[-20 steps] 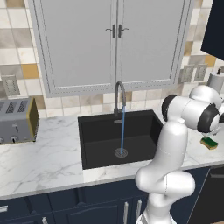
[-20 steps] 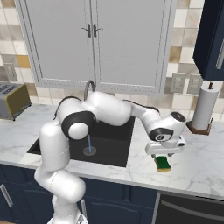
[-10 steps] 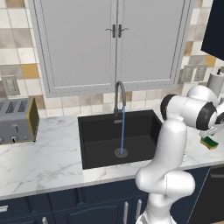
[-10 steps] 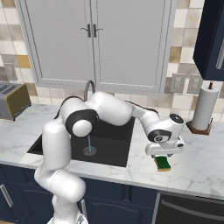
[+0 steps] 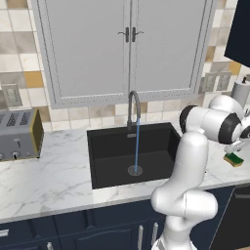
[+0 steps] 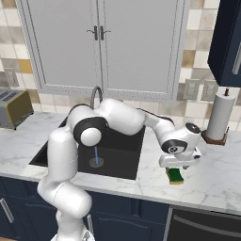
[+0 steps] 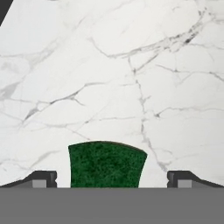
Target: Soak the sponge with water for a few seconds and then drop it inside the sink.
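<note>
Left base view: the sponge (image 5: 234,159) lies on the marble surface (image 5: 49,178), right of the sink (image 5: 132,152) and well apart from it. Water (image 5: 136,144) runs from the faucet (image 5: 133,108) straight down to the drain (image 5: 135,170). A toaster (image 5: 19,134) stands far left.

Right base view: the end effector (image 6: 178,165) hangs directly over the sponge (image 6: 176,176), which lies flat on the surface (image 6: 221,186) beside the sink (image 6: 115,150). A paper towel roll (image 6: 220,115) stands behind.

Hand view: the 2 fingertips (image 7: 41,178) stand spread wide, 1 on each side of the sponge (image 7: 106,164), green layer up, neither touching it.
</note>
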Available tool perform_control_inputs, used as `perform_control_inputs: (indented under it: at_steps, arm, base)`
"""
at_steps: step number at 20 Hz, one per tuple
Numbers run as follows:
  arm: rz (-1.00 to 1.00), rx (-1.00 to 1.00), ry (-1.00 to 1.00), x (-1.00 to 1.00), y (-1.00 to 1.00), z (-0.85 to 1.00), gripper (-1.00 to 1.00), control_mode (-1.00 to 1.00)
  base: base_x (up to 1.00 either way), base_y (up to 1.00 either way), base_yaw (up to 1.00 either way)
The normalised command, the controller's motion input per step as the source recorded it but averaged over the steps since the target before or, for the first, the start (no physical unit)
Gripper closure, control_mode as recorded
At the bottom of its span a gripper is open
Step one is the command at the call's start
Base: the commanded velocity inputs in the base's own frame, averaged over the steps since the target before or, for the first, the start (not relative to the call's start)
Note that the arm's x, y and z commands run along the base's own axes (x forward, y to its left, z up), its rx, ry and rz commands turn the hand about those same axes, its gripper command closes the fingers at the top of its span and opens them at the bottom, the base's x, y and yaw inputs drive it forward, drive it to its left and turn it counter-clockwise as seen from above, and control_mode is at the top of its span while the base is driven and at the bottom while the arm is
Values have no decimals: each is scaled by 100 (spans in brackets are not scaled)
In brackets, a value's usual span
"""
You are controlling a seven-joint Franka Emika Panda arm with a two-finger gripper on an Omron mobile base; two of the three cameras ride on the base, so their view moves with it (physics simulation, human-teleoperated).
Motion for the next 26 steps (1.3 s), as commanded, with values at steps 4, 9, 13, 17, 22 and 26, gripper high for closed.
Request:
perform_control_inputs:
  at_steps: [4, 9, 13, 17, 22, 26]
  arm:
    - [0, 0, 0, 0, 0, -32, -100, -100]
    - [0, 0, 0, 0, 3, -38, -100, -100]
    - [0, 0, 0, 0, 0, -31, -100, -100]
    - [0, 0, 0, 0, 0, -15, -100, -100]
    - [0, 0, 0, 0, 0, 0, -100, -100]
    - [0, 0, 0, 0, 0, 0, 100, -100]
  base:
    - [0, 0, 0]
    - [0, 0, 0]
    - [0, 0, 0]
    - [0, 0, 0]
    - [0, 0, 0]
    - [0, 0, 0]
